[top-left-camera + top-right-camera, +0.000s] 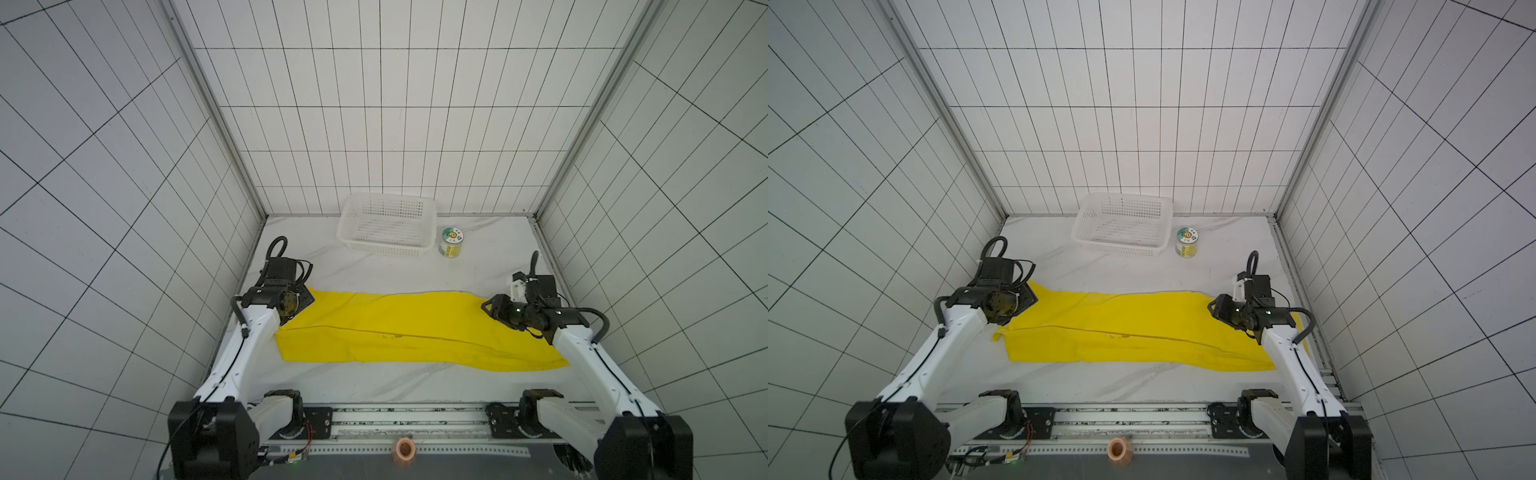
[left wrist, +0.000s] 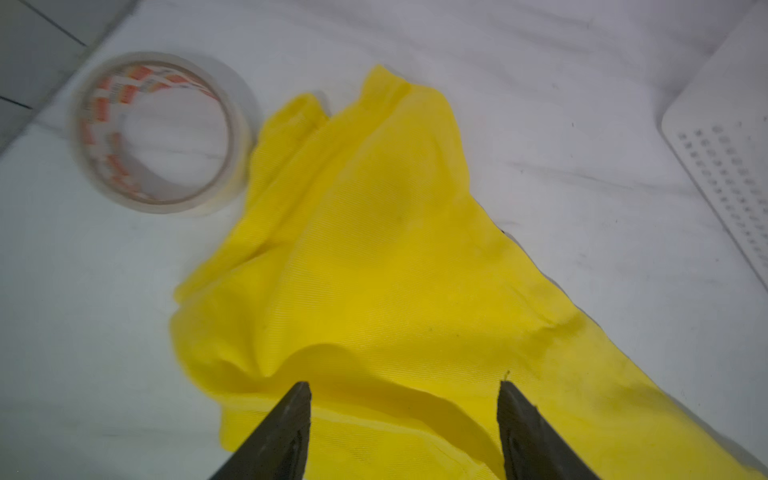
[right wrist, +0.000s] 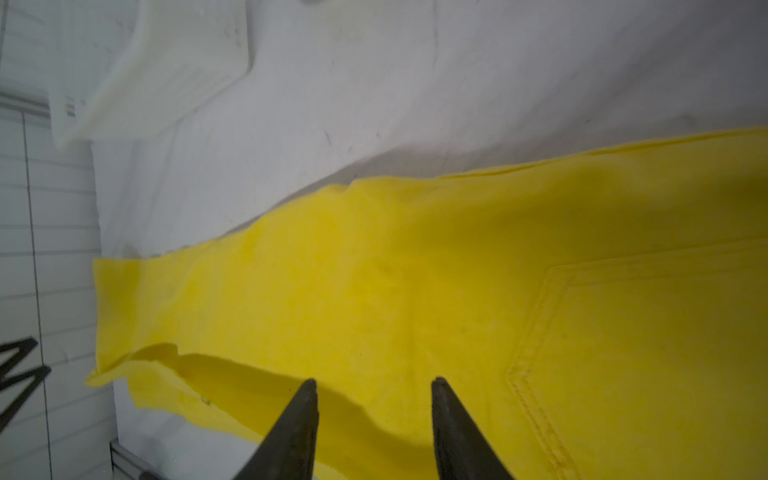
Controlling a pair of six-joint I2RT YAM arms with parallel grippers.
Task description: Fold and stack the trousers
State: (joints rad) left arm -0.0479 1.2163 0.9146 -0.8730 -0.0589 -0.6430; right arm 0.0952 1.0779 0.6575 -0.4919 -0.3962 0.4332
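The yellow trousers [image 1: 407,328] [image 1: 1133,332] lie flat across the middle of the table, doubled lengthwise, reaching from one arm to the other. My left gripper [image 1: 305,297] [image 1: 1027,299] hovers over their left end. In the left wrist view this gripper [image 2: 405,386] is open, with rumpled cloth [image 2: 365,249] lying below the fingers and nothing pinched. My right gripper [image 1: 488,307] [image 1: 1212,307] hangs over the right end. It [image 3: 374,381] is open too, above the cloth [image 3: 415,270], beside a stitched pocket [image 3: 644,353].
A white perforated basket [image 1: 388,222] [image 1: 1123,224] stands at the back, with a small can [image 1: 451,242] [image 1: 1187,242] to its right. A clear tape roll [image 2: 158,133] lies touching the trousers' left end. A copper-coloured roll [image 1: 404,449] sits on the front rail.
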